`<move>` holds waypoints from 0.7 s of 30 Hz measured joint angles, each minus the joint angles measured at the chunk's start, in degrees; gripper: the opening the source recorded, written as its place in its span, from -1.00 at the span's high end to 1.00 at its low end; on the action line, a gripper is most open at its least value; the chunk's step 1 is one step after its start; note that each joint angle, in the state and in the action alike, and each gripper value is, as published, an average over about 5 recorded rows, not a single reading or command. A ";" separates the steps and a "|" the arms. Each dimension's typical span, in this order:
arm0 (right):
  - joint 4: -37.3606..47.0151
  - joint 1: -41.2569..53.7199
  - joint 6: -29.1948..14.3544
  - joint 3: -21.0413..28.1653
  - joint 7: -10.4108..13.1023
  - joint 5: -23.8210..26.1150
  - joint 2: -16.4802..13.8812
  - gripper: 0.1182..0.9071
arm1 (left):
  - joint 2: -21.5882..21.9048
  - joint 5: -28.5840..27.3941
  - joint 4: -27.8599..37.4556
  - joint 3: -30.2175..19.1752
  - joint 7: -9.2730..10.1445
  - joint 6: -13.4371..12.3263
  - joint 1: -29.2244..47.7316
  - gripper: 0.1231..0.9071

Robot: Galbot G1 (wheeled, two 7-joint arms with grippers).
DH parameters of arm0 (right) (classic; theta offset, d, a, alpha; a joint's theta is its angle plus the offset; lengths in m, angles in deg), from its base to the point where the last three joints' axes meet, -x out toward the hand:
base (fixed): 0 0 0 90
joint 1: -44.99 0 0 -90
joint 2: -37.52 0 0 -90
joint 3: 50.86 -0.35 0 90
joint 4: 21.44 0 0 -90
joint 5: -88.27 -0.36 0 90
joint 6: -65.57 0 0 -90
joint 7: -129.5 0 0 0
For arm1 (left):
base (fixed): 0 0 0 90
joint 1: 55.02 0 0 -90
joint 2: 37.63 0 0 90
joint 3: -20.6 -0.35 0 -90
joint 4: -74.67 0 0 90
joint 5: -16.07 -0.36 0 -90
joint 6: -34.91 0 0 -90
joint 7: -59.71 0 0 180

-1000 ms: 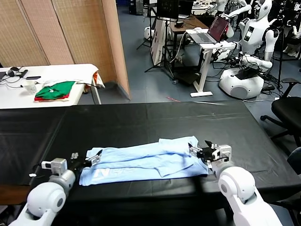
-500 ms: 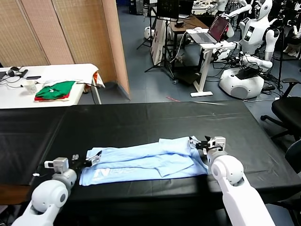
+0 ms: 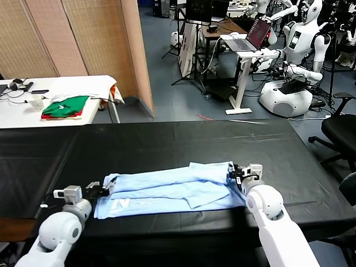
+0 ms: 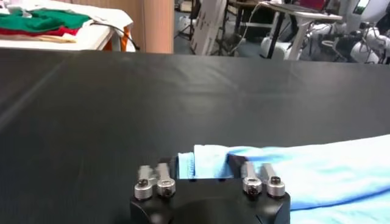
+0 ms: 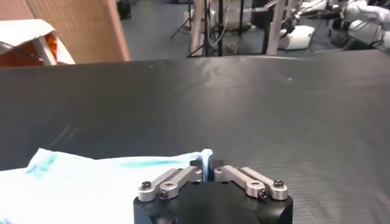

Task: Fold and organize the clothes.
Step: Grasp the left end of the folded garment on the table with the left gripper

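Shirt: a pale light-blue shirt (image 3: 172, 192), folded into a long band, lies flat on the black table (image 3: 167, 144), along the edge nearest the robot. Faint white lettering shows near the end on the robot's left.
Table: a wide black-covered surface; the shirt takes up only the middle of its near strip.
Left gripper: the left gripper (image 3: 103, 190) sits low on the table at the shirt's left end. In the left wrist view its two fingers (image 4: 234, 163) are wide apart on either side of the blue cloth (image 4: 210, 163), not yet clamped on the shirt's edge.
Right gripper: the right gripper (image 3: 236, 173) sits at the shirt's opposite end, also down at table level. In the right wrist view its fingers (image 5: 194, 172) meet with a thin upright ridge of blue fabric (image 5: 206, 159) pinched between them.
Shirt relative to grippers: the shirt stretches between the two grippers, the right one holding one short end and the left one open around the other, with the cloth resting on the table.
Beyond the table: a white side table (image 3: 55, 94) stands past the black table's far left corner, carrying folded green-and-red garments (image 3: 65, 107).
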 joint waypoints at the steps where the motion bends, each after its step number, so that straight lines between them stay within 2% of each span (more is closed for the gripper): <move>1: -0.19 -0.22 -0.02 -0.10 -0.04 -0.16 0.20 0.93 | -0.06 -0.71 0.32 -0.27 -0.12 -0.33 0.30 0.75; 3: -0.57 -0.53 0.10 -0.26 -0.63 -0.74 0.38 0.92 | -0.25 -1.65 1.02 -0.82 -0.24 -0.76 0.99 0.90; 6: -1.35 -0.88 0.53 -0.61 -2.30 -1.67 0.09 0.77 | -0.45 -1.93 1.72 -1.44 -0.26 -1.03 2.03 0.92; 9: -2.55 -1.45 1.02 -1.20 -3.49 -2.51 -0.63 0.38 | -0.57 -2.01 1.77 -1.49 -0.25 -1.41 2.60 0.88; 10: -3.05 -1.69 1.22 -1.40 -3.63 -2.90 -0.89 0.19 | -0.62 -2.14 1.70 -1.38 -0.25 -1.53 2.63 0.84; 14: -5.85 -2.92 2.14 -2.40 -3.83 -4.84 -1.88 -0.38 | -0.66 -2.98 0.95 -0.55 -0.19 -1.88 2.04 0.33; 18: -9.76 -5.05 2.54 -3.91 -3.97 -6.40 -2.74 -0.87 | -0.67 -3.88 -0.46 0.68 -0.13 -2.24 0.63 -0.35; 21: -12.84 -7.19 2.51 -5.39 -4.15 -7.29 -3.30 -0.98 | -1.02 -4.02 -1.79 1.81 -0.07 -2.41 -0.80 -0.77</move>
